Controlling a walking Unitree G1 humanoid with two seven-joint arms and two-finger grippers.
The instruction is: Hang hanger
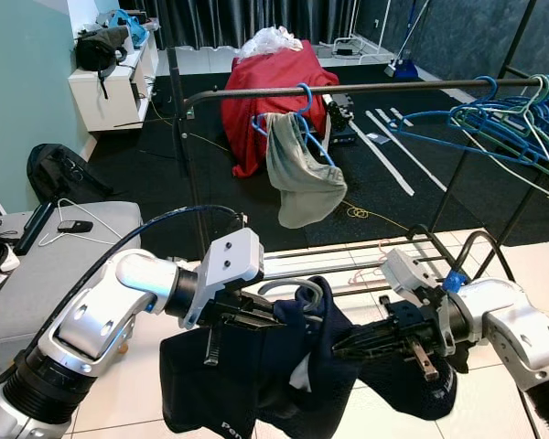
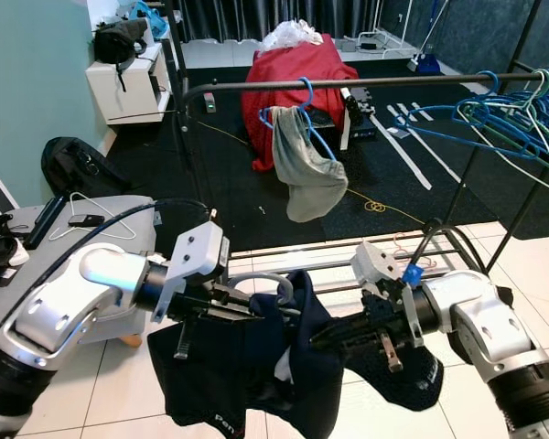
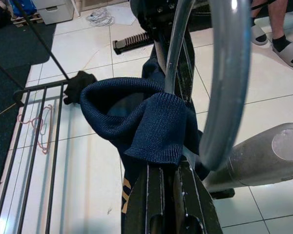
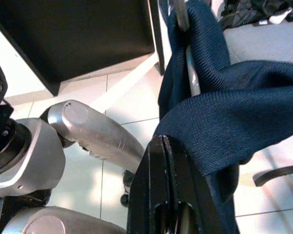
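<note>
Hanger (image 1: 304,291), draped with a navy garment (image 1: 284,366), sits between both pincers: left pincer (image 1: 273,318) grips the cloth beside its grey hook, right pincer (image 1: 348,346) clamps the cloth.

Two silver arms, left (image 1: 101,311) and right (image 1: 517,325), have black joint rings; grey screwed wrist blocks carry long black fingers (image 1: 247,315). Black cable (image 1: 137,233) loops over the left arm.

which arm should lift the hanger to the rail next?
Left, probably. The left pincer sits at the grey hanger's hook, while the right pincer pinches the navy garment. The rail is above.
</note>
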